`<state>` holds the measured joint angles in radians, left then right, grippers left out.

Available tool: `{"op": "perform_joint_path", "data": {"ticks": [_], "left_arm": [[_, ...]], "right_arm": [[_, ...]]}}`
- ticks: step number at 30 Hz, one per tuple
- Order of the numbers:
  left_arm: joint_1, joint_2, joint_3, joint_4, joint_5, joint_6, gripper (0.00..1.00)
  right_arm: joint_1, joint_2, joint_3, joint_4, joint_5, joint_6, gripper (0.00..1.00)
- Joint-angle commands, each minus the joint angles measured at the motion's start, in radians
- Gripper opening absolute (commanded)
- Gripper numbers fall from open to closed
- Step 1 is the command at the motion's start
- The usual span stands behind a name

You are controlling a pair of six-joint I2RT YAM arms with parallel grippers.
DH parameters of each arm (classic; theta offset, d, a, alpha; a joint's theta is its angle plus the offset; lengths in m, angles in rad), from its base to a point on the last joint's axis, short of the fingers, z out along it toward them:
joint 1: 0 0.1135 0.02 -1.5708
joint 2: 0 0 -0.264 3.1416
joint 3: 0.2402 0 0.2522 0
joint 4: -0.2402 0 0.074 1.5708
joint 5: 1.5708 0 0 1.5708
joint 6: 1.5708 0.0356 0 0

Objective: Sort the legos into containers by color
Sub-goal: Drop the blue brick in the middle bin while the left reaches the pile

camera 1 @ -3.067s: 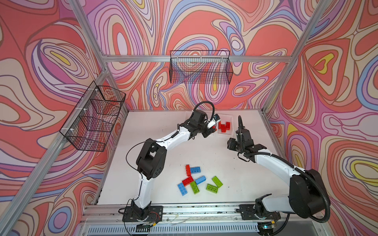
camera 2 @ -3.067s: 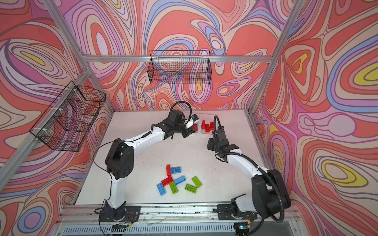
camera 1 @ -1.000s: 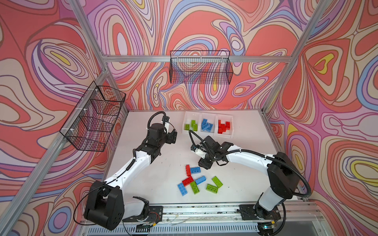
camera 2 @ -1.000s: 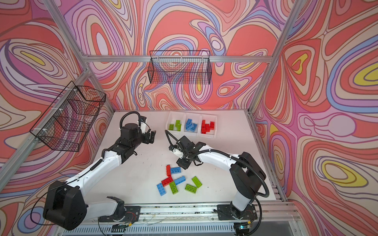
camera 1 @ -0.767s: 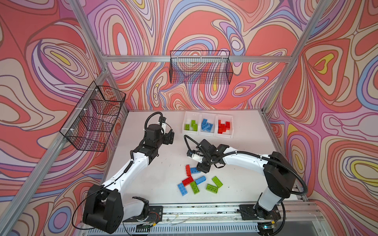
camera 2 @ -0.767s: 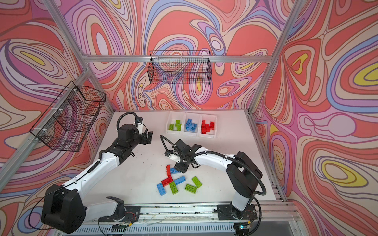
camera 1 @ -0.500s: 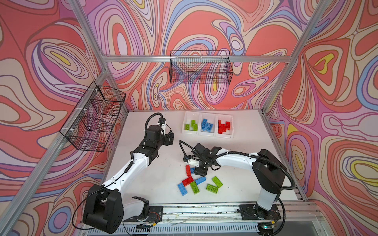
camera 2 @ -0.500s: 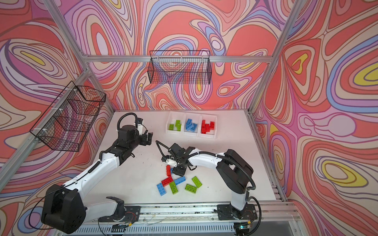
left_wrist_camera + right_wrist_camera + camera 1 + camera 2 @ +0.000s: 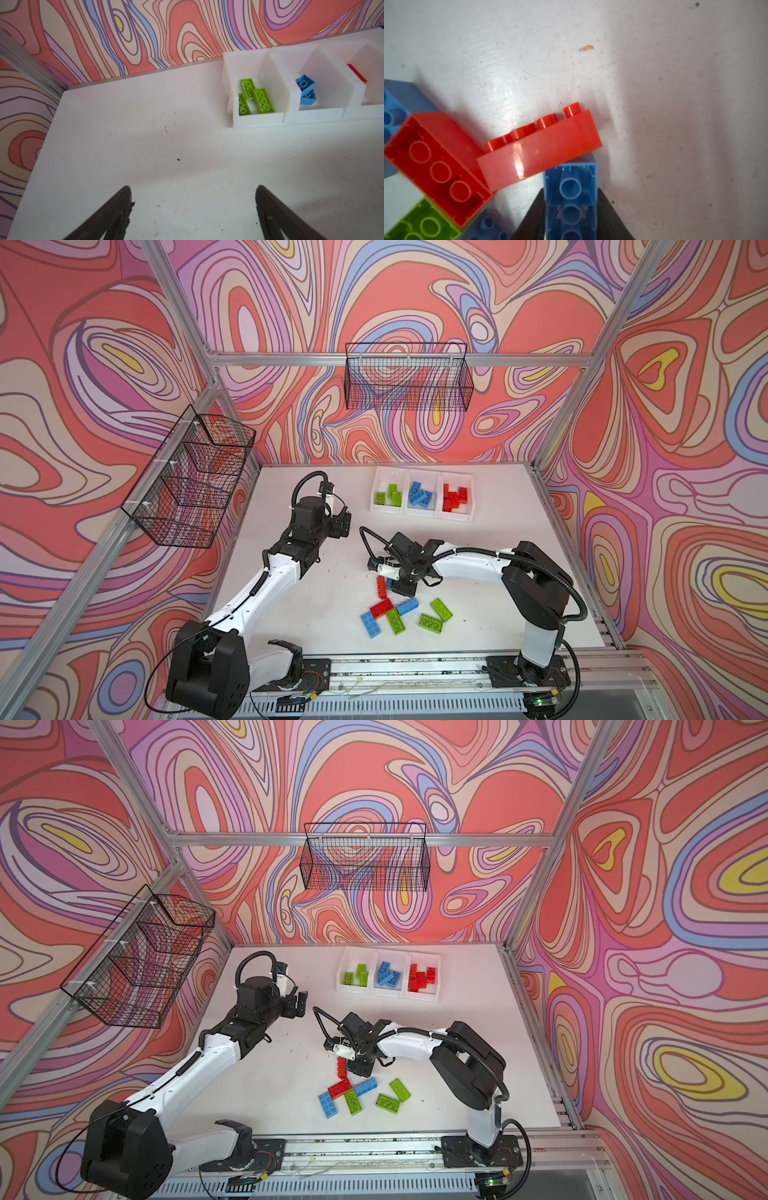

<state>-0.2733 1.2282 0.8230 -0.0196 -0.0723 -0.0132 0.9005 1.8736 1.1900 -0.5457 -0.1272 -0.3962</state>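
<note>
No readable text, label, brand mark or number appears on the legos (image 9: 440,610), the containers (image 9: 422,514), the tabletop (image 9: 498,506) or the swirl-patterned walls (image 9: 415,302).

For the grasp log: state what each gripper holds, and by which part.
Right gripper clamps an upside-down light blue brick by its two long sides. Left gripper holds nothing, jaws open.

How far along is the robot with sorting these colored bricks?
Done: green, blue and red bricks lie sorted in the three white bins. In hand: the right pincer grips a blue brick on the table. Left: seven loose bricks, two red, two blue, three green. The left pincer hangs open, empty.
</note>
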Motion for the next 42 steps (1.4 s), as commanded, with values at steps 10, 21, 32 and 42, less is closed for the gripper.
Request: {"op": "perform_joint_path", "data": {"ticks": [10, 21, 32, 42], "left_arm": [[0.006, 0.019, 0.005, -0.018, 0.014, -0.011, 0.94], [0.002, -0.060, -0.017, -0.093, 0.082, -0.037, 0.89], [-0.103, -0.096, -0.044, -0.188, 0.091, -0.091, 0.85], [-0.247, -0.006, -0.031, -0.236, 0.078, -0.162, 0.85]], "right_arm": [[-0.133, -0.246, -0.063, 0.145, 0.031, 0.196, 0.22], [-0.396, -0.041, 0.199, 0.240, 0.220, 0.466, 0.25], [-0.480, 0.229, 0.495, 0.231, 0.281, 0.596, 0.35], [-0.503, 0.165, 0.433, 0.285, 0.290, 0.607, 0.60]]}}
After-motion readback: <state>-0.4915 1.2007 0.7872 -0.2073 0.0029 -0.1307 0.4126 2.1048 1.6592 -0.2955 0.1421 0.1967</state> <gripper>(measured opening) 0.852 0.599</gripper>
